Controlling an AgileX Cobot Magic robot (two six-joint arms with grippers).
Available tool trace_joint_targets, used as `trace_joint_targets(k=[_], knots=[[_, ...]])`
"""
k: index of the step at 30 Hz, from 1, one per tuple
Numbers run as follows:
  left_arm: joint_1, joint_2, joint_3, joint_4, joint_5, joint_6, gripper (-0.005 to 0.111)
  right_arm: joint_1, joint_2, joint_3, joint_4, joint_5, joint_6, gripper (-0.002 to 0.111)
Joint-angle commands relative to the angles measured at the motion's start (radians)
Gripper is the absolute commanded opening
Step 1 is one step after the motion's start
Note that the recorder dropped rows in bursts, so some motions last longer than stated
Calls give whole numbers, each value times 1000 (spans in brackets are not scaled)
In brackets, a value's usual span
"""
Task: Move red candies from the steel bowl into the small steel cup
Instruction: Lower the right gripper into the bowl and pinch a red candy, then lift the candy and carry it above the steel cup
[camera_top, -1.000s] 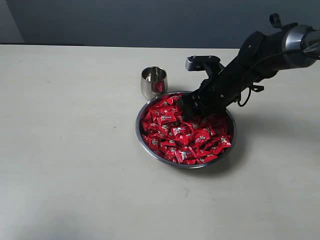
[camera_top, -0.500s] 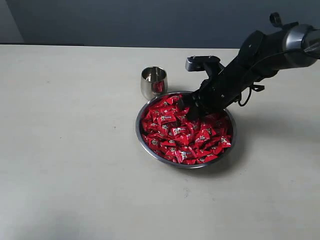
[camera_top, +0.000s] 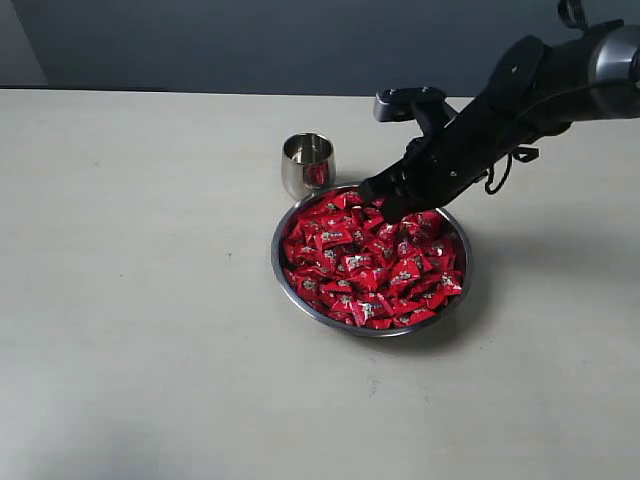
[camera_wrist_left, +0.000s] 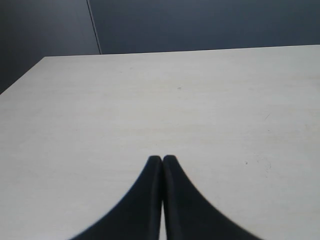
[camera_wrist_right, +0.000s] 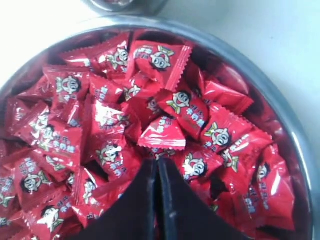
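Observation:
The steel bowl (camera_top: 296, 296) sits mid-table, heaped with red candies (camera_top: 355, 268). The small steel cup (camera_top: 307, 164) stands just behind the bowl's far-left rim, with some red showing inside it. My right gripper (camera_top: 384, 203) hangs just above the far side of the heap. In the right wrist view it (camera_wrist_right: 157, 162) is shut, and the edge of one red candy (camera_wrist_right: 164, 134) is pinched at its tips, above the others in the bowl (camera_wrist_right: 282, 107). My left gripper (camera_wrist_left: 162, 159) is shut on nothing over bare table. It does not show in the exterior view.
The pale tabletop (camera_top: 140, 300) stretches around the bowl and cup. A dark wall runs behind the table's far edge. The right arm (camera_top: 520, 95) slants down from the upper right over the bowl's far rim.
The right gripper has lifted up and back out of the candy heap, from buried among the candies to just above them. The bowl and cup have not moved.

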Motion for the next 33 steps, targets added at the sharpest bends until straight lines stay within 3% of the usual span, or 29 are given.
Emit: trace_joint_targets(k=[1,33], knots=[[-5,-5,5,2,-8,-1,0,0,-14,-5,-15,13,3,-1],[-5,-5,5,2,-8,-1,0,0,-76,-163,-17,63,54,-1]])
